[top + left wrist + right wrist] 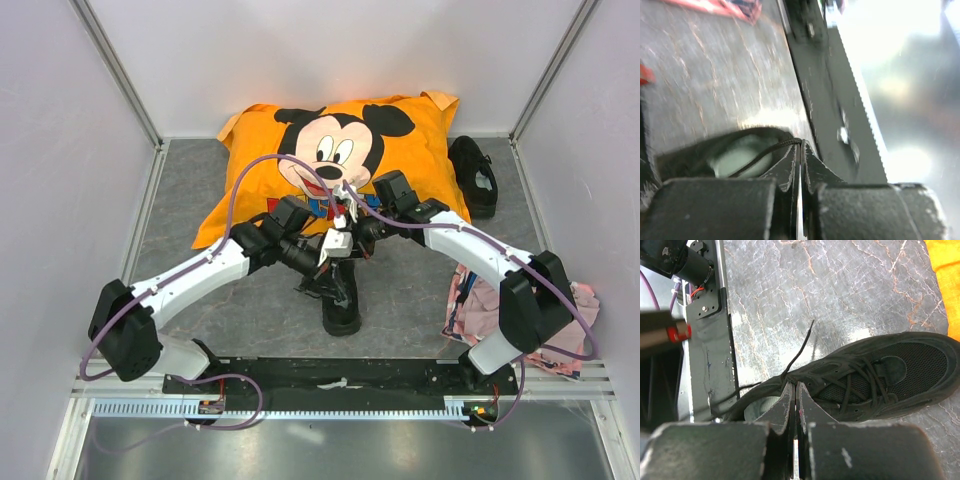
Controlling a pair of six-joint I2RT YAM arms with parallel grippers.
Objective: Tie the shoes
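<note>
1. Near shoe (342, 300): black low-top, mid-table (420, 290), just in front of orange cartoon pillow (400, 160). Both arms converge over it. Laces loose, no bow yet.
2. Far shoe (473, 175): rear right, beside pillow edge, well apart from both arms. Untouched.
3. Left gripper (799, 146): jaws pressed together, pinching a lace strand (767, 150) at the tips. The strand runs back across the pale insole (740, 159).
4. Right gripper (794, 387): jaws closed at the shoe collar, nipping a lace tail (799, 352) that springs up and away from the tips. A second strand trails off toward the base rail.
5. Step in hand (est.): both ends secured, ready to cross or draw out for the first knot.
6. Handling notes: thin cord held only at the tips, so slip risk is high. Pull slowly and evenly, each end out to its own side. Shoe is light and may drag, so keep the pull low.
7. Misc.: pink cloth (575, 305), near right, not involved.
</note>
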